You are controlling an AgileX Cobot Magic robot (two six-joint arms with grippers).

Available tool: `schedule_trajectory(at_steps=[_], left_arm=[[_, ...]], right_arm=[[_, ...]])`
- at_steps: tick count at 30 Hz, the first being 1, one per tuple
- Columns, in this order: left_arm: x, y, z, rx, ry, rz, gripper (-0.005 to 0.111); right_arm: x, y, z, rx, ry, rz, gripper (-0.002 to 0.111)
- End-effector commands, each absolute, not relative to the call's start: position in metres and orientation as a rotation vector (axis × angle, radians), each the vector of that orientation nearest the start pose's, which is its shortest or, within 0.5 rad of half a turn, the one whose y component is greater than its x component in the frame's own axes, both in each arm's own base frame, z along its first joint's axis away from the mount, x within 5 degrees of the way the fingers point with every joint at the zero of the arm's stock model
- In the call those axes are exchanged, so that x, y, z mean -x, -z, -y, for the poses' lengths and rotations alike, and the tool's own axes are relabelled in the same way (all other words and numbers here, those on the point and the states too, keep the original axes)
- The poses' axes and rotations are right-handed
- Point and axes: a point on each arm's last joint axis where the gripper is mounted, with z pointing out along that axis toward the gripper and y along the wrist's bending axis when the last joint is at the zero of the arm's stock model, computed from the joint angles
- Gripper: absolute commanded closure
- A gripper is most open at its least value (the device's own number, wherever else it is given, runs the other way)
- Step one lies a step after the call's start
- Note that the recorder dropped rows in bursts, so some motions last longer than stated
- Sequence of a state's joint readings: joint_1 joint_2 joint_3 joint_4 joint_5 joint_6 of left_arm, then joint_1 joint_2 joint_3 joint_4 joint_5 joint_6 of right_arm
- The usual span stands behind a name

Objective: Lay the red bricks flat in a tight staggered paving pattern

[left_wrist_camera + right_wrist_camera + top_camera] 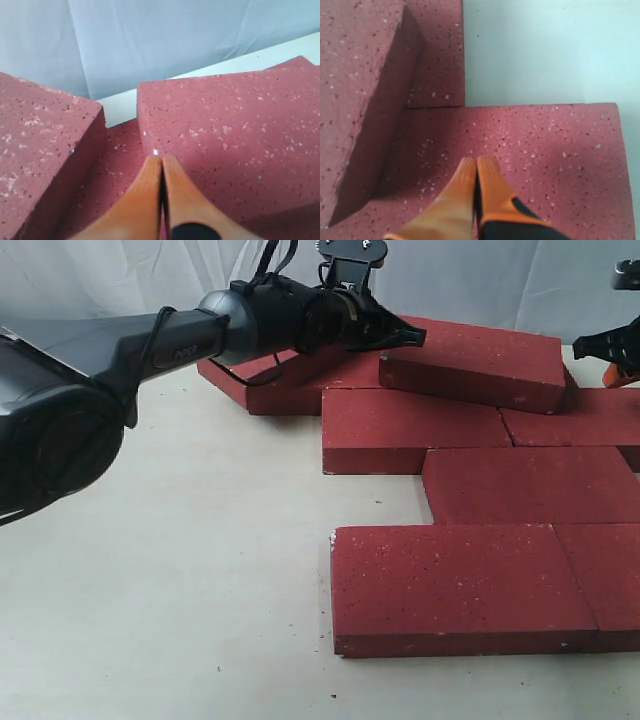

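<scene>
Several red bricks lie flat in staggered rows, among them a front one [450,585], a middle one [530,485] and a back one [415,430]. One more brick [480,360] rests raised and askew on top of the back bricks. My left gripper [418,337] is shut and empty, its tips at that brick's near end [230,135]. In the left wrist view its orange fingertips [155,167] hover by the brick's corner. My right gripper [582,344] is shut too, hovering over a flat brick [535,150] beside the raised brick [355,90].
Two more bricks [285,380] sit at the back left, under the left arm. The pale tabletop [180,570] stretches to the left and front. A white cloth backdrop [120,280] closes the far side.
</scene>
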State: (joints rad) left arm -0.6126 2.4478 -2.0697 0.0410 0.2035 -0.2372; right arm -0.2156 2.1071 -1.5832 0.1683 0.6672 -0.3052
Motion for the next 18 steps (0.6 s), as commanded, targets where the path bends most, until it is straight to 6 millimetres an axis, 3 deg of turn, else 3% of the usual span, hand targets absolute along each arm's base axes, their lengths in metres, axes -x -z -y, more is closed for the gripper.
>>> schedule_trajectory(at_steps=[1,5,12,14,18], left_arm=[[-0.467,-0.171,0.333,-0.296,0.602,-2.044,0.107],[-0.471,-0.151,0.337,-0.191,0.683,-2.020,0.107],[-0.467,-0.146,0.338,-0.206,0.662,-2.093,0.107],[-0.458,-0.161,0.342,-0.338,0.578,-2.103,0.107],[-0.436,-0.219,0.347,-0.653,0.372,-2.012,0.107]], right_arm=[[-0.447,-0.182,0.090,-0.017,-0.010,-2.655,0.109],[-0.447,-0.182,0.090,-0.017,-0.010,-2.655,0.109],[-0.446,-0.182,0.085,0.022,-0.067,-2.655,0.109],[-0.447,-0.192,0.082,0.070,-0.100,-2.619,0.109],[-0.459,-0.234,0.074,-0.002,-0.240,-2.473,0.109]])
